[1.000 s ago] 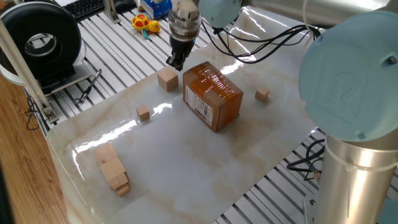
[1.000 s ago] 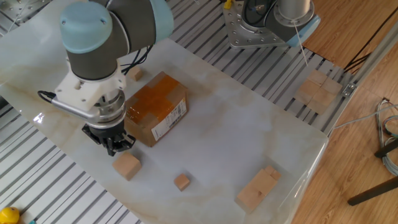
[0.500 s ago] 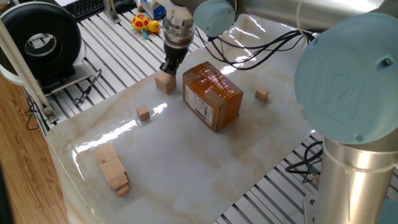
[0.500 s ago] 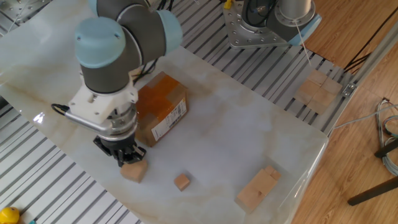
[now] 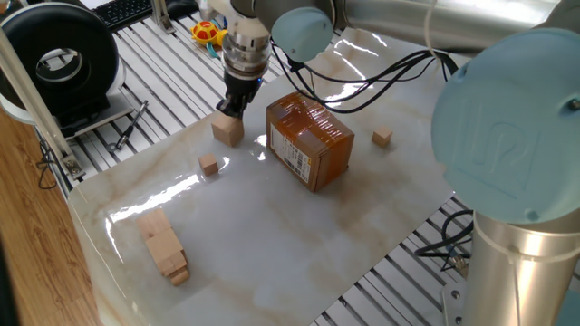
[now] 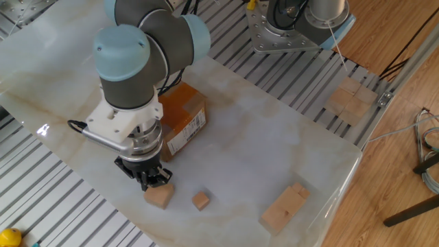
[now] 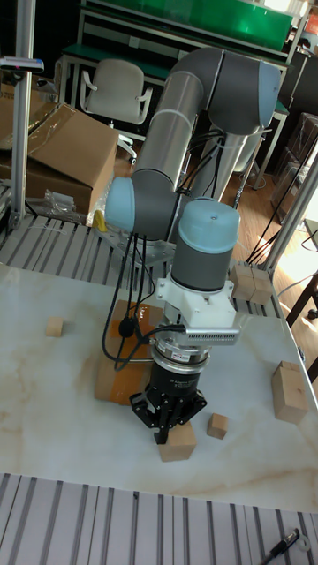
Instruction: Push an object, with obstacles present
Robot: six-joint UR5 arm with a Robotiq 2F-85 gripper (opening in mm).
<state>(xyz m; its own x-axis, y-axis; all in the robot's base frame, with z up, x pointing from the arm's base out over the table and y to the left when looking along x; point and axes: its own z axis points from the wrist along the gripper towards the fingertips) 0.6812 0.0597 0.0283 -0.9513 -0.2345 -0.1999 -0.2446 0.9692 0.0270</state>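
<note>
The object, a plain light-wood cube (image 5: 228, 131) (image 6: 160, 197) (image 7: 177, 444), sits on the white marble table left of the cardboard box. My gripper (image 5: 234, 103) (image 6: 155, 182) (image 7: 168, 430) points straight down with its fingers shut together and nothing held. Its tips press against the cube's side away from the nearer tiny cube. The obstacles are the orange-brown taped box (image 5: 310, 140) (image 6: 182, 123) (image 7: 117, 364), a tiny cube (image 5: 210, 165) (image 6: 200, 200) (image 7: 217, 425) close to the object, another tiny cube (image 5: 382, 138) (image 7: 56, 327), and long pale blocks (image 5: 165, 246) (image 6: 285, 207) (image 7: 290, 391).
The marble slab's edge (image 5: 109, 299) runs near the long blocks, and slatted metal table (image 5: 172, 54) surrounds the slab. A black reel (image 5: 62, 62) and colourful toys (image 5: 210, 34) lie beyond it. More wooden blocks (image 6: 348, 99) rest off the slab.
My gripper came down to the cube and has shoved it away from the box, toward the nearer tiny cube. The box and the other blocks stayed put.
</note>
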